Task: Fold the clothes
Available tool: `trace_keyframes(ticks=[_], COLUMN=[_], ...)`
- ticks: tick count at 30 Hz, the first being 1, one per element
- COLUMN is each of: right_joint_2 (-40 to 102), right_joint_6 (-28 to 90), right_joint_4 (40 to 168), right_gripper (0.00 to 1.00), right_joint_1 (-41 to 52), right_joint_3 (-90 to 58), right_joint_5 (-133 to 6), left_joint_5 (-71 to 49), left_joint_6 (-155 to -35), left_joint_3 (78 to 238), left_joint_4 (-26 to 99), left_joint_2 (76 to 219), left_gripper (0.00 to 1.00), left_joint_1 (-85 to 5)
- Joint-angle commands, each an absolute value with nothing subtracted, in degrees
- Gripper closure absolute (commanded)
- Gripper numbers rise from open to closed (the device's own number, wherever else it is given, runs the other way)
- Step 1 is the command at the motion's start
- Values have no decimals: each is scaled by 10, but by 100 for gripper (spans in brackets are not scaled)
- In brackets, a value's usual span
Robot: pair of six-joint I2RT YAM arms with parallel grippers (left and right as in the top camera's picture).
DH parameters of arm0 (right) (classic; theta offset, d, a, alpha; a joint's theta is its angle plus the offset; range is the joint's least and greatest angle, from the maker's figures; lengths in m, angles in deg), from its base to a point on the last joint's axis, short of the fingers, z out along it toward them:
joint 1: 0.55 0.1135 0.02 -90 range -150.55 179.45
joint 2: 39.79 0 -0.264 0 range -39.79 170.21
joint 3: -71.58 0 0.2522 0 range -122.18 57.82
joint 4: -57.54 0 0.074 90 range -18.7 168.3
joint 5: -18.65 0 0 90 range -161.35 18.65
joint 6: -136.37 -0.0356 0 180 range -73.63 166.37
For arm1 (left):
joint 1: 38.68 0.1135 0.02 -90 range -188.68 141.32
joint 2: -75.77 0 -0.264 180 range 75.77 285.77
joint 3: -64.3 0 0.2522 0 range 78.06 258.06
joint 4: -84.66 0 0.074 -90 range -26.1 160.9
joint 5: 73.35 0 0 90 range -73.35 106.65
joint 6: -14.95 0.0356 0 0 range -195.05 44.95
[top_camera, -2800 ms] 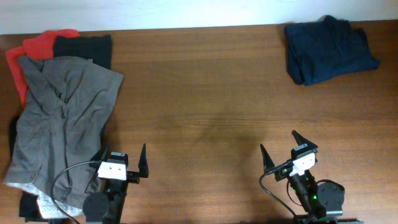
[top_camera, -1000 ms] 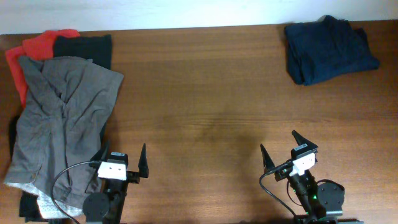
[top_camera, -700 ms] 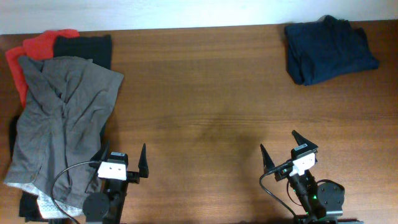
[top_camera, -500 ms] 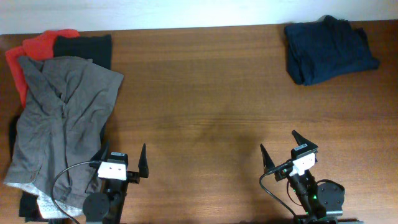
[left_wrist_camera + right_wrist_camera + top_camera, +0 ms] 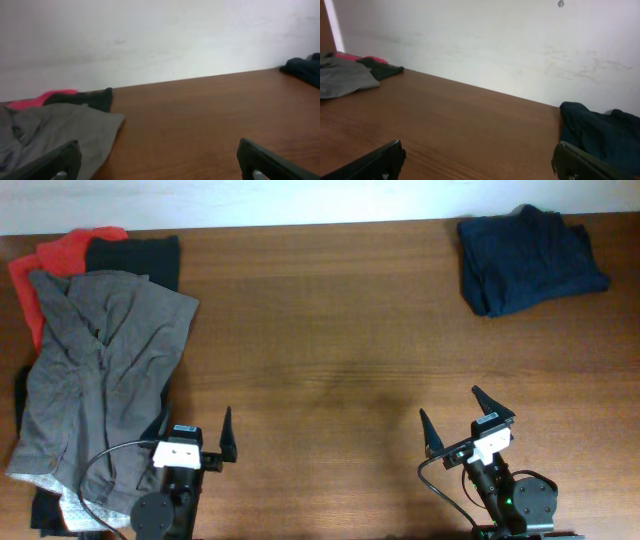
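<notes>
Nearest us, the left gripper [image 5: 195, 430] and right gripper [image 5: 448, 404] stood wide open and empty at the front of the brown wooden table [image 5: 330, 330]. We judged the left should pinch the large wrinkled grey shorts [image 5: 100, 370] just beside it at the waistband and draw them onto bare wood. Beyond lay the red shirt [image 5: 60, 250] and black shirt [image 5: 135, 252], and far right the folded navy garment [image 5: 525, 260]. We saw no container.

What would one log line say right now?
left gripper open, empty | right gripper open, empty | grey shorts crumpled, unfolded | navy garment folded
</notes>
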State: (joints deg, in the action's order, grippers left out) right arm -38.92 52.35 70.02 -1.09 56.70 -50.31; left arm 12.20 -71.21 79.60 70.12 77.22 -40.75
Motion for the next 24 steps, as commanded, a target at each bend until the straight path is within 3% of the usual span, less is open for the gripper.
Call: trace_keyframes(ticks=[1,6,10,12,19,24], right_joint_2=[-362,-267,-104,11,239,365], right_joint_6=[518,518,518,518,518,518], right_joint_4=[710,740,804,870,987,967], right_gripper=[1,1,1,1,1,1], right_joint_1=[-6,-6,-5,-5,-5,-5], right_joint_3=[512,422,280,171,-26,-69], right_joint_5=[-475,-459,-434,-421,-381,-318], left_joint_5=[149,150,150,150,135,102], left_joint_6=[-705,-705,-701,-673,-663,-664], left_joint_3=[858,958,1113,1252,1530,1575], left_joint_4=[687,666,617,529,316,331], left_joint_2=[817,952,1139,1279,1543,1645], left_gripper=[1,1,1,1,1,1], left_joint_1=[-404,-404,-404,-404,-404,-404])
